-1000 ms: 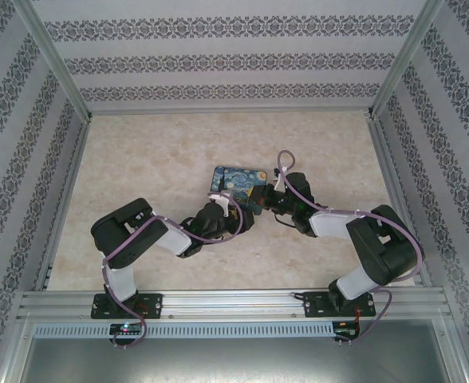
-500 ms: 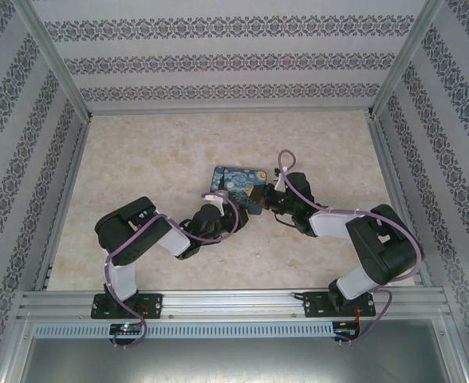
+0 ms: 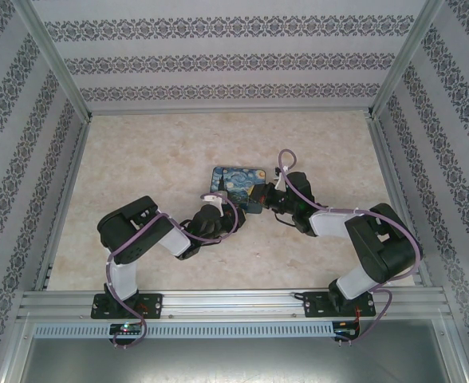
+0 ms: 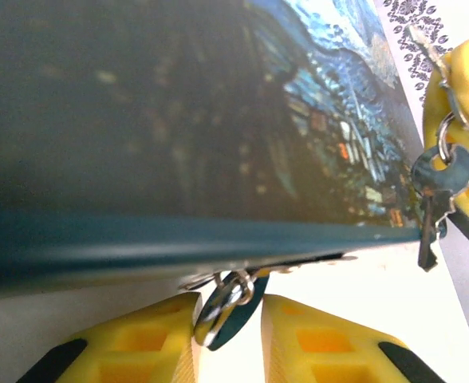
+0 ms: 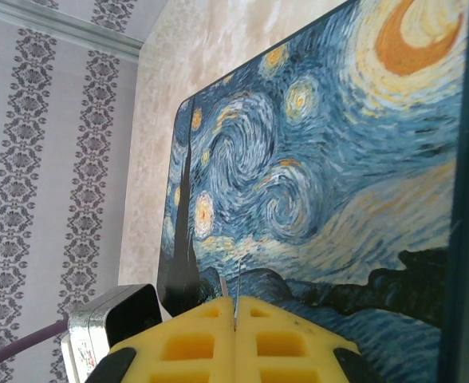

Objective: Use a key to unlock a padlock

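Well, the padlock (image 4: 218, 315) looks tiny and slippery — I'd pinch its body; my left hand (image 4: 228, 307) flanks it, grip unclear, right hand (image 5: 236, 302) clamps one key.

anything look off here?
Yes: only one key is gripped itself. Another dangles loose from its key ring at the right gripper, blade down, beside the box corner, away from the padlock between the left gripper fingers.

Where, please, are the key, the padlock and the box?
key (image 4: 427, 230): left wrist view, on its dark blade.
padlock (image 4: 222, 313): left wrist view, on its body.
box (image 5: 314, 175): right wrist view, on its painted lid.
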You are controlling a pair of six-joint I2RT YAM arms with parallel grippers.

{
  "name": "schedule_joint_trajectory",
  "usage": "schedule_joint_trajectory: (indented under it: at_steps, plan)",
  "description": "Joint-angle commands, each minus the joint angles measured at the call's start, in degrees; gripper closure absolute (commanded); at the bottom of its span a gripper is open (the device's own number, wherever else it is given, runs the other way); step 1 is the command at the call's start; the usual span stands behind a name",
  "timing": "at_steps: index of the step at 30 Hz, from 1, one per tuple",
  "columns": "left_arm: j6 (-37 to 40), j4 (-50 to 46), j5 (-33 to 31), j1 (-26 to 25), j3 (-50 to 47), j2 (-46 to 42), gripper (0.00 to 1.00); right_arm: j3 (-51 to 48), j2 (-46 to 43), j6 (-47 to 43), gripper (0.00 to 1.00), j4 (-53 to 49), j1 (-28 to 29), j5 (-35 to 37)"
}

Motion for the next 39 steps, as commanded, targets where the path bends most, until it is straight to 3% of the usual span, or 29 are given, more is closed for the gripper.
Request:
schedule_joint_trajectory:
  at_steps: [1,11,18,22,31,39]
  plan:
    - [-1.3,2.8,-0.2,0.5,-0.3,0.5,0.77,-0.2,0.6,0.1,1.00,0.6,-0.3,-0.6]
    - [-2.4,2.9,-0.6,0.5,-0.2,0.0,0.84,-0.2,0.4,0.4,1.00,0.6,-0.4,-0.8]
    - [-4.3,1.5,1.2,1.0,1.0,-0.5,1.00,0.4,-1.5,1.0,1.00,0.3,-0.8,-2.1]
    - [-5.7,-0.5,2.8,1.2,1.5,-1.9,1.00,0.3,-6.1,1.2,1.00,-1.1,-1.0,-3.1]
    - [-8.4,-7.1,11.5,3.5,3.8,-5.6,1.00,-9.4,-21.3,1.8,1.00,-6.3,-0.9,-3.2]
    - [-8.8,-9.7,20.3,5.6,5.4,-8.2,1.00,-20.3,-26.2,2.3,1.00,-5.0,-0.5,-2.8]
